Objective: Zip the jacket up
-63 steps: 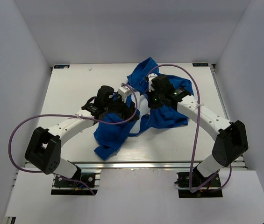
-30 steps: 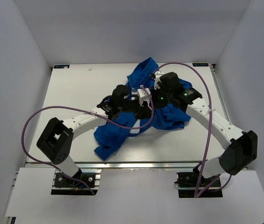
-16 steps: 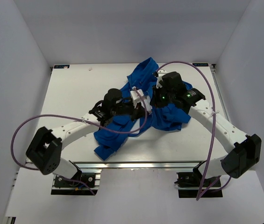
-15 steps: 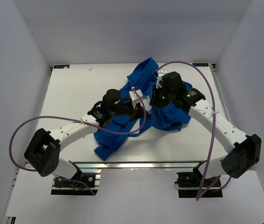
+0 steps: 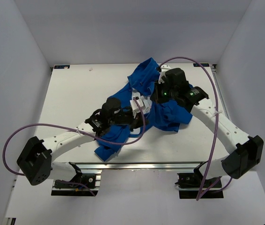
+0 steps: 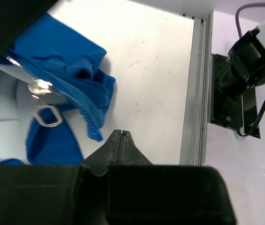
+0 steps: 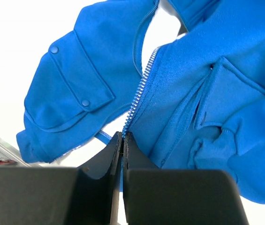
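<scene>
Risks tugging nothing with left gripper (image 6: pixel 117 137) clamped empty, lower centre (apart from silver ring-shaped zipper pull (image 6: pixel 46 115)); pinches zip edge of royal-blue fabric jacket (image 7: pixel 71 93) in closed right gripper (image 7: pixel 123 136).

No legible writing; the far-corner stickers (image 5: pixel 62 67) are too small.
</scene>
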`<act>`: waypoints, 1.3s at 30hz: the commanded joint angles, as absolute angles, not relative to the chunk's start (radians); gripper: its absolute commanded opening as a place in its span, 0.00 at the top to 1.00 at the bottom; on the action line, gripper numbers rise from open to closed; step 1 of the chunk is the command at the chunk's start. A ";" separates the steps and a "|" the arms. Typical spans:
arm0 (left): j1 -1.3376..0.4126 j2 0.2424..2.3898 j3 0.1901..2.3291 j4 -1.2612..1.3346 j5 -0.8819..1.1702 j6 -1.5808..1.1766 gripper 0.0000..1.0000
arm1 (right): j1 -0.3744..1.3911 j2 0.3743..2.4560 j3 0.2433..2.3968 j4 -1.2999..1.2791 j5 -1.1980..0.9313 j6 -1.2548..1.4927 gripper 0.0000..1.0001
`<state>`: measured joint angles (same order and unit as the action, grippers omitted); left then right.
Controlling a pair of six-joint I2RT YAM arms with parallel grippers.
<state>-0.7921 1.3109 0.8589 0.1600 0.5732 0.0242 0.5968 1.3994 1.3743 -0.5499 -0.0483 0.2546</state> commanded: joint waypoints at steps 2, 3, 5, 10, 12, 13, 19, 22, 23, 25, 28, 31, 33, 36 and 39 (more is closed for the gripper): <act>-0.810 1.312 0.867 0.120 0.502 0.011 1.00 | 0.600 1.390 1.436 -0.489 -0.089 0.250 1.00; -0.810 1.310 0.870 0.111 0.459 -0.027 0.97 | 0.598 1.387 1.431 -0.489 -0.090 0.249 1.00; -0.808 1.296 0.874 0.103 0.411 -0.057 0.84 | 0.598 1.373 1.413 -0.489 -0.087 0.249 1.00; -0.807 1.259 0.870 0.152 0.295 -0.221 0.46 | 0.600 1.333 1.356 -0.466 -0.075 0.244 1.00; -0.805 1.267 0.888 0.144 0.262 -0.306 0.29 | 0.600 1.324 1.336 -0.460 -0.057 0.242 1.00; -0.799 1.275 0.897 0.144 0.274 -0.330 0.28 | 0.598 1.319 1.333 -0.459 -0.057 0.241 1.00; -0.700 1.359 0.956 0.181 0.492 -0.495 0.26 | 0.598 1.286 1.305 -0.434 -0.068 0.216 1.00; -0.637 1.368 0.908 0.294 0.613 -0.540 0.27 | 0.598 1.273 1.305 -0.439 -0.069 0.203 1.00; -0.632 1.370 0.902 0.307 0.620 -0.528 0.26 | 0.600 1.272 1.305 -0.442 -0.071 0.193 1.00; -0.632 1.376 0.913 0.269 0.635 -0.399 0.24 | 0.598 1.267 1.312 -0.449 -0.075 0.184 1.00; -0.632 1.381 0.931 0.239 0.698 -0.232 0.22 | 0.598 1.272 1.325 -0.469 -0.089 0.175 1.00; -0.632 1.393 0.957 0.213 0.744 -0.127 0.23 | 0.600 1.275 1.339 -0.477 -0.110 0.164 1.00; -0.634 1.422 0.980 0.212 0.782 -0.084 0.26 | 0.600 1.278 1.347 -0.477 -0.132 0.158 1.00; -0.634 1.479 1.009 0.192 0.798 -0.055 0.32 | 0.600 1.281 1.356 -0.480 -0.155 0.156 1.00; -0.634 1.526 1.042 0.181 0.796 -0.035 0.38 | 0.598 1.279 1.364 -0.486 -0.169 0.153 1.00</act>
